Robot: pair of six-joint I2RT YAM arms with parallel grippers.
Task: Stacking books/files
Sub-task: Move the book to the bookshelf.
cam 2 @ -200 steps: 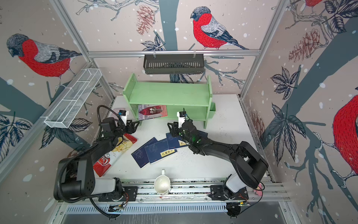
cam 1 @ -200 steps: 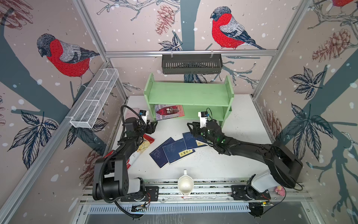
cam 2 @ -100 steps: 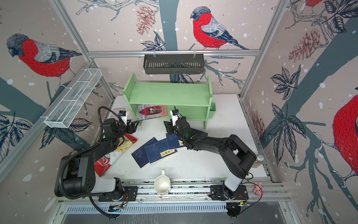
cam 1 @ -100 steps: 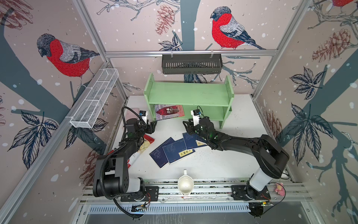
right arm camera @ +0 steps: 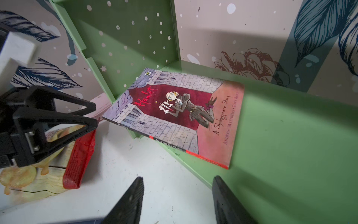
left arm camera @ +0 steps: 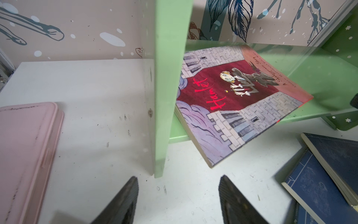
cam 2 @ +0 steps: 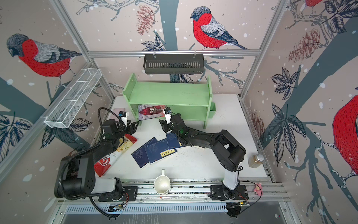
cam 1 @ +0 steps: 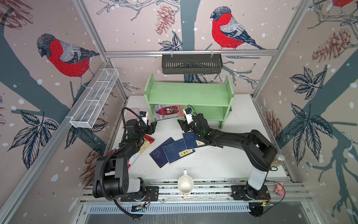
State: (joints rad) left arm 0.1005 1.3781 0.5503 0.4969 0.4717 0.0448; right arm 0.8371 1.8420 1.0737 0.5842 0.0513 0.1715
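A pink-and-red illustrated book [cam 1: 169, 112] [cam 2: 152, 112] lies flat on the lower board of the green shelf [cam 1: 189, 93], one corner jutting past the front edge [left arm camera: 232, 100] [right arm camera: 180, 116]. Several navy-blue books [cam 1: 177, 151] [cam 2: 159, 151] lie fanned on the white table, and the right arm partly covers the rightmost ones. My left gripper [cam 1: 154, 127] [left arm camera: 178, 179] is open and empty, low over the table just left of the shelf's side panel. My right gripper [cam 1: 181, 124] [right arm camera: 178, 179] is open and empty, in front of the shelf near the illustrated book's right end. The two grippers face each other.
A red crisp bag [cam 2: 108, 161] [right arm camera: 81, 153] lies under the left arm. A pink flat case [left arm camera: 25, 147] [cam 2: 118, 111] sits left of the shelf. A white mug [cam 1: 185, 183] stands at the front edge and a bottle [cam 2: 255, 160] at the right. Wire baskets hang on the walls.
My right gripper has moved left and back, off the navy books and toward the shelf, and its jaws have opened wider. The left gripper has hardly moved.
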